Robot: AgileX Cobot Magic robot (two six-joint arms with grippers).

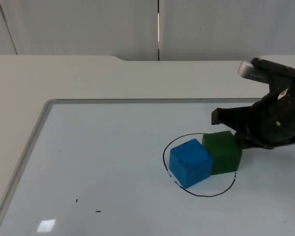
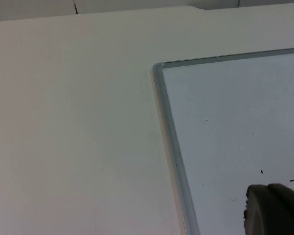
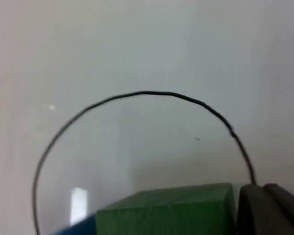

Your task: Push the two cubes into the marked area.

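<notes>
Two cubes were on the whiteboard (image 1: pixel 113 162): one blue cube (image 1: pixel 189 162) and one green cube (image 1: pixel 223 151), touching each other side by side. One marked area was drawn there, a single black circle (image 1: pixel 199 193), and both cubes sat within it or on its line; whether the green cube's far edge lay fully inside was hard to tell. One gripper was counted in the top view, the right gripper (image 1: pixel 236 129), just beside the green cube. No fingertip of the left gripper (image 2: pixel 272 211) was counted over the board's corner. A few small black specks, about two, marked the board's near part.
</notes>
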